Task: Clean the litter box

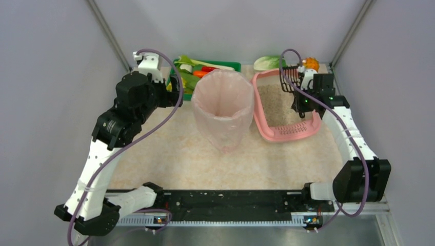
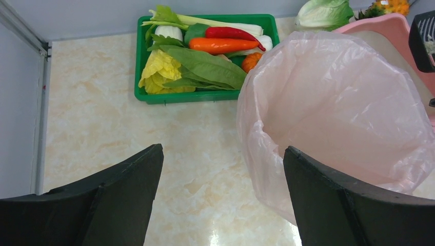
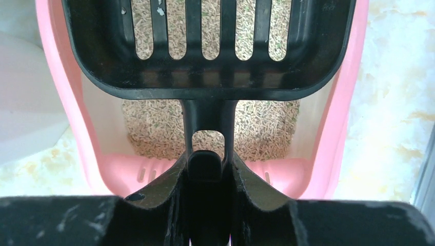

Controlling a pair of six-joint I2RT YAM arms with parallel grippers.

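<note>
The pink litter box (image 1: 267, 130) lies at the right back of the table, its slotted grate end nearest the arms, with beige litter (image 1: 274, 105) inside. It fills the right wrist view (image 3: 61, 118). My right gripper (image 1: 302, 105) is shut on the handle of a black slotted scoop (image 1: 289, 78), held above the litter; in the right wrist view the gripper (image 3: 208, 166) clamps the handle and the scoop (image 3: 205, 77) looks empty but for a few white specks. My left gripper (image 2: 223, 174) is open and empty above the table, left of the bin.
A tall translucent pink bag-lined bin (image 1: 223, 105) stands mid-table, just left of the litter box. A green tray (image 1: 233, 65) of vegetables sits behind it. A cabbage (image 1: 268, 62) and an orange object (image 1: 311, 64) lie at the back right. Walls enclose three sides.
</note>
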